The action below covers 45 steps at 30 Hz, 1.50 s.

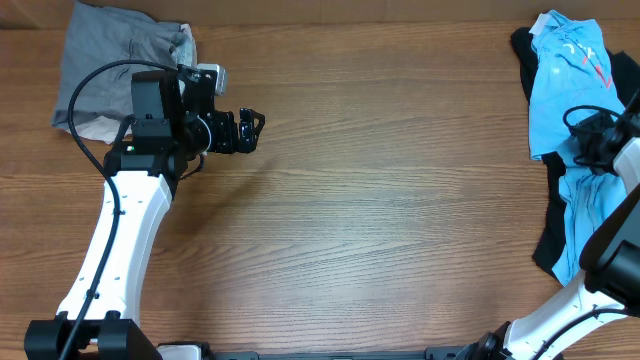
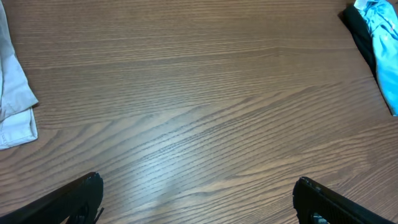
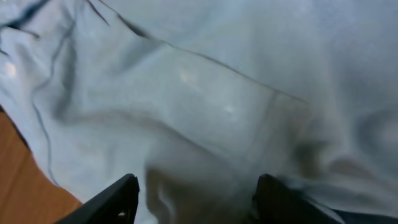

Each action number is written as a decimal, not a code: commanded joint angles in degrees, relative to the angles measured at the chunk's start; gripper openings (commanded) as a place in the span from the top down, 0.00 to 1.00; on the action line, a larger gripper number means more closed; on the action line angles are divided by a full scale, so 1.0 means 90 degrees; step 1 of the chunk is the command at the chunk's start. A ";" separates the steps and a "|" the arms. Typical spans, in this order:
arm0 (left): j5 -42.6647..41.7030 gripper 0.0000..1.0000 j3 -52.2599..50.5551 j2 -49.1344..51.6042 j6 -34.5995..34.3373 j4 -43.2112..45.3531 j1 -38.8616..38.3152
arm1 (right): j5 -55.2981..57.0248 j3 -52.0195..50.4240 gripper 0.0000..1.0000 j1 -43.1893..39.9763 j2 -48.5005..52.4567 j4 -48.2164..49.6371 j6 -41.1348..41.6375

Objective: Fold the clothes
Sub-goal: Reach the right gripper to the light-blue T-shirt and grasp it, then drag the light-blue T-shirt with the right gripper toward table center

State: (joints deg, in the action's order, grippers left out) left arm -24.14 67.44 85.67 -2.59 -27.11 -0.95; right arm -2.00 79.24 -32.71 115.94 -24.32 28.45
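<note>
The left jaws are spread wide and the right jaws part open, holding nothing, but the right gripper (image 3: 199,199) hangs right over the crumpled light blue cotton T-shirt (image 1: 570,60), which runs 12-to-6 along the brown wooden table's (image 1: 400,200) 3 o'clock edge, while the left gripper (image 1: 255,125) sits well apart near 10 o'clock.

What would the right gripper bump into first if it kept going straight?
The blue shirt. It fills the view ahead of the right gripper, though how near is unclear.
</note>
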 commanded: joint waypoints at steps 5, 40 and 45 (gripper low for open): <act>0.0216 0.00 0.0146 0.0053 0.0121 0.0041 -0.0036 | 0.0049 0.0163 0.32 -0.0131 -0.0515 -0.0291 0.0019; 0.0228 0.00 0.0146 0.0053 0.0095 0.0051 -0.0036 | -0.0070 0.0158 0.96 -0.0119 0.0095 0.0627 -0.0202; 0.0228 0.01 0.0187 0.0051 -0.0015 0.0257 -0.0034 | -0.1700 0.0452 0.96 -0.0049 -0.0316 0.0471 -0.0772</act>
State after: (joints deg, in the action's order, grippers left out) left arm -22.24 67.44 85.69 -2.61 -25.80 -0.95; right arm -8.05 79.81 -33.71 116.31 -18.72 24.86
